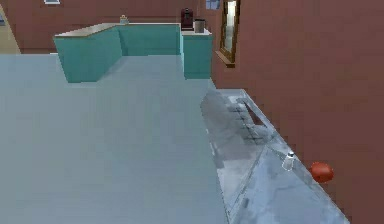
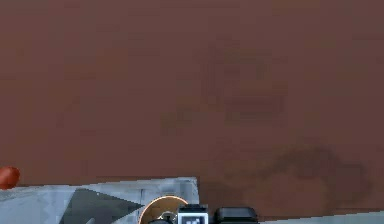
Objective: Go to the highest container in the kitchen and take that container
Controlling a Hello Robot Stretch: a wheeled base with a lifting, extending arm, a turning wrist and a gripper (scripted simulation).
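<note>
A grey pot-like container (image 1: 199,26) stands on the far teal counter (image 1: 150,40), beside a dark machine (image 1: 187,18). A small pale thing (image 1: 124,18) sits farther left on the same counter. In the arm side view, the arm's end pokes up at the bottom edge with a white marked square (image 2: 193,215). Just left of it is the gripper (image 2: 172,214), against a tan round shape (image 2: 158,208) at the end of the steel counter (image 2: 100,195). I cannot tell whether the gripper holds anything.
A steel counter (image 1: 265,165) with a sink (image 1: 246,112) runs along the brown wall on the forward view's right. On it stand a small bottle (image 1: 289,160) and a red thing (image 1: 321,171), the red thing (image 2: 7,177) also in the arm side view. Open grey floor (image 1: 110,140) leads to the teal counters.
</note>
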